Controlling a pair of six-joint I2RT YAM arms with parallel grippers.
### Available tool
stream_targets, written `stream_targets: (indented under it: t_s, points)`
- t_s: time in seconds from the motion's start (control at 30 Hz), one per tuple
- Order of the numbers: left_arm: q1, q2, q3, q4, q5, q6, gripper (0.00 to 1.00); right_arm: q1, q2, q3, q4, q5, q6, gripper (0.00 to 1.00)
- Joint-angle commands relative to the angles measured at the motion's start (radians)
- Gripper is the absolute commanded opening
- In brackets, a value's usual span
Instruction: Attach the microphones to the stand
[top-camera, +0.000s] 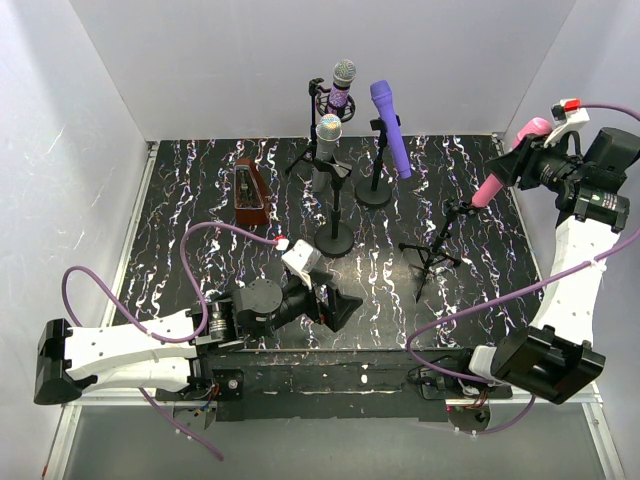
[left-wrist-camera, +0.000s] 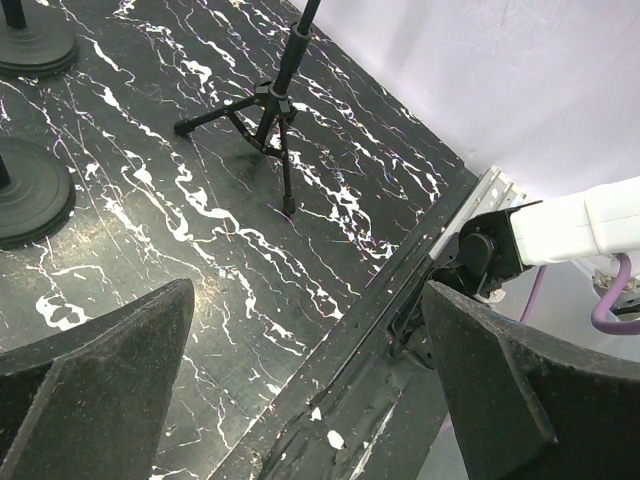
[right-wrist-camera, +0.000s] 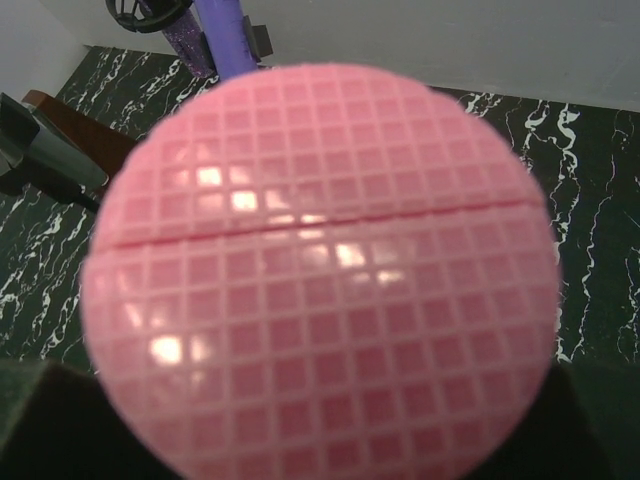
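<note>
Now, L gripper (top-camera: 345, 308) (left-wrist-camera: 310, 400): jaws spread wide, nothing betw. them; high over near part of the black marbled table (top-camera: 180, 180), well apart from every mic.
Dark red wedge box (top-camera: 248, 195): upright, left of centre, apart from the stands.
Silver-grey mic (top-camera: 328, 140): head up, clipped on centre round-base stand (top-camera: 335, 238).
Glitter-purple mic (top-camera: 342, 85): upright in ring holder of rear stand (top-camera: 312, 110), near back wall.
Violet mic (top-camera: 390, 125): tilted, head up-left, on right round-base stand (top-camera: 375, 190).
Small tripod stand (top-camera: 430, 250) (left-wrist-camera: 270, 110): right of centre; clip on top sits right at tail end of pink mic (top-camera: 505, 165) (right-wrist-camera: 320, 270). Seated or not, can't tell.
Pink mic: slanted, head up-right, in air over table's right side; its gridded head fills R wrist view.
R gripper (top-camera: 528, 150): closed round pink mic just below the head, arm raised at far right.
</note>
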Motion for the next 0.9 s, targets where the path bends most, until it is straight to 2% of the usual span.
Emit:
stream_targets:
  t_s: [0.0,0.87]
  points:
    - [0.004,-0.021,-0.011,-0.006,-0.013,-0.002,0.98,0.018,0.039,-0.041,-0.152,0.016,-0.065,0.01]
    - [0.003,-0.048,-0.032,-0.014,-0.011,-0.023,0.98,0.078,0.019,-0.187,-0.172,0.065,-0.141,0.01]
